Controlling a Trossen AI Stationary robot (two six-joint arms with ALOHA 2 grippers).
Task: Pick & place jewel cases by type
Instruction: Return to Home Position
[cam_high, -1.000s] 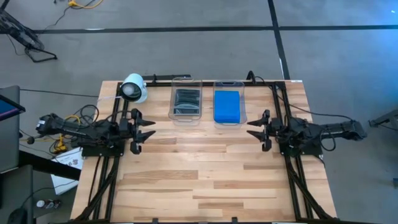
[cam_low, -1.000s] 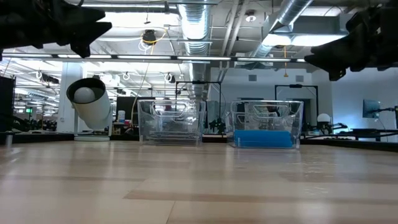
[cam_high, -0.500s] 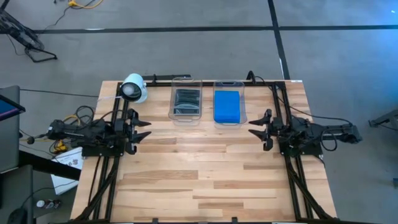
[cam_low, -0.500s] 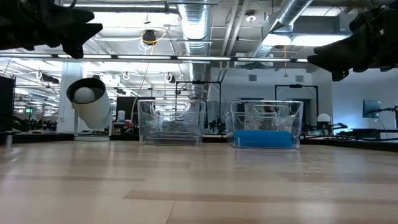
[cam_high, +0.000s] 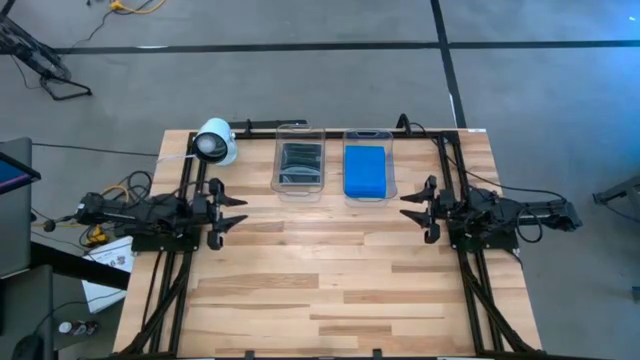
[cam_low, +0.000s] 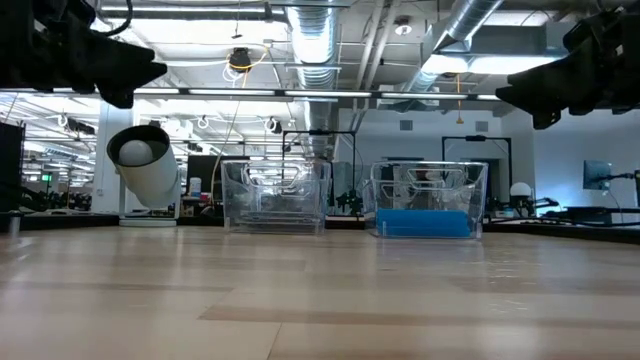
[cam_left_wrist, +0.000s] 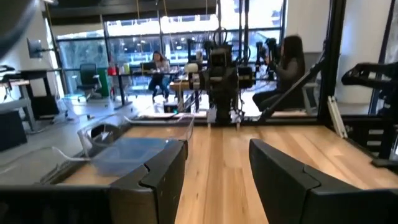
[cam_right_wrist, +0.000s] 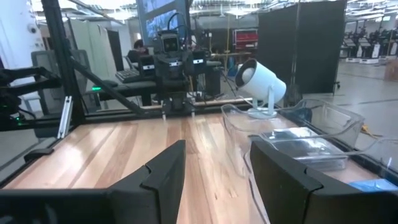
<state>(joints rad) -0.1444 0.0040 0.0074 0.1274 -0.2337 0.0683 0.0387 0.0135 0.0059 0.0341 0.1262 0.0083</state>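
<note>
Clear/black jewel cases (cam_high: 300, 163) lie stacked in the left clear tub (cam_high: 300, 187); bright blue jewel cases (cam_high: 365, 171) fill the right clear tub (cam_high: 369, 194). Both tubs stand at the table's far edge. In the low view the blue stack (cam_low: 423, 223) shows through its tub wall. My left gripper (cam_high: 238, 209) hovers open over the table's left side, my right gripper (cam_high: 408, 207) hovers open over the right side; both point toward the table's middle and hold nothing. The open fingers show in the left wrist view (cam_left_wrist: 214, 171) and right wrist view (cam_right_wrist: 214, 168).
A white cylindrical lamp (cam_high: 215, 142) stands on the far left corner of the table, left of the tubs. Bare wood (cam_high: 330, 270) stretches between the arms and toward the near edge. People sit at desks in the room beyond (cam_left_wrist: 289, 59).
My left arm has lowered slightly, its gripper staying open. My right gripper has barely shifted. The tubs and cases have stayed where they were.
</note>
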